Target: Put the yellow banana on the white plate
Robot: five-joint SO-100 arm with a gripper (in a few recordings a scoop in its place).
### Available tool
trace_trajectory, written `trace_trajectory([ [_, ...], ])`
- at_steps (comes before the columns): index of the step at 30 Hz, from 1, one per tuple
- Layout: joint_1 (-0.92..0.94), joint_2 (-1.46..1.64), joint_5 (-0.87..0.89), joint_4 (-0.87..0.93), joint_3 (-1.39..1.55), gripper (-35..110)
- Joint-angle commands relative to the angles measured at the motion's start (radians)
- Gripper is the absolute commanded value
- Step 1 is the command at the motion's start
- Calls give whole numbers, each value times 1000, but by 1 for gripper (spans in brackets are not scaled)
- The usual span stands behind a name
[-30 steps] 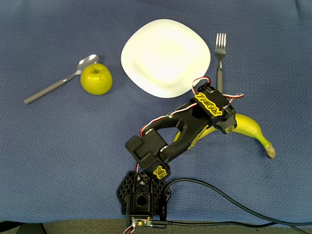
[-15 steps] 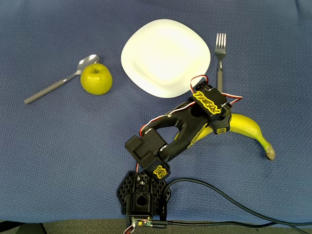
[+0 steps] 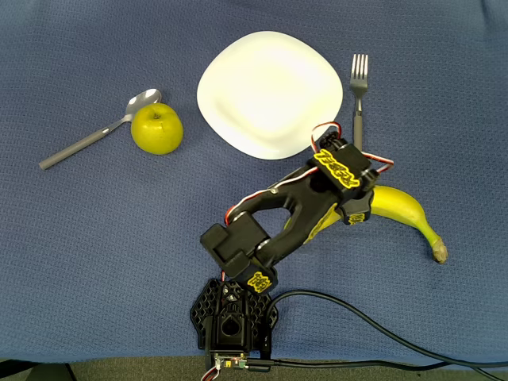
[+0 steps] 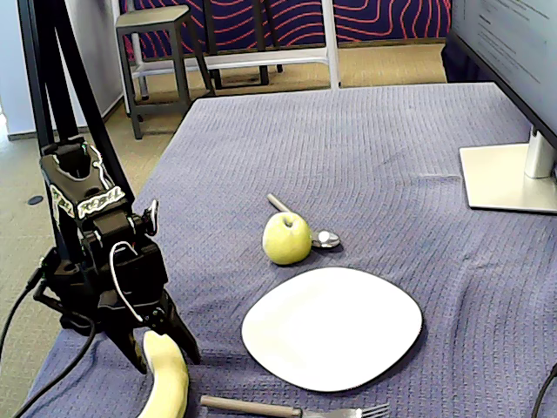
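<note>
Black claw (image 4: 162, 347): my fingers stand open astride the yellow banana (image 3: 401, 208), one on each side, in the fixed view.
Yellow banana: flat on the blue-clothed counter (image 3: 95, 238), under the claw, stem end poking out right in the overhead view.
White plate (image 3: 270, 91): near, bare.
Fork (image 3: 358, 99): beside the plate.

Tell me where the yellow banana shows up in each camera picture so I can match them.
Overhead view: the yellow banana lies at right of centre, below the fork, partly under the arm.
Fixed view: the yellow banana sits at the bottom left, between the pincer's fingers.
Shared landmark: the white plate.
</note>
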Motion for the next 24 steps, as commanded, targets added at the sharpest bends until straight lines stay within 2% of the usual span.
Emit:
trace_trajectory([
  [1, 14, 37, -11, -40, -20, 24],
  [24, 29, -124, 14, -244, 20, 22],
])
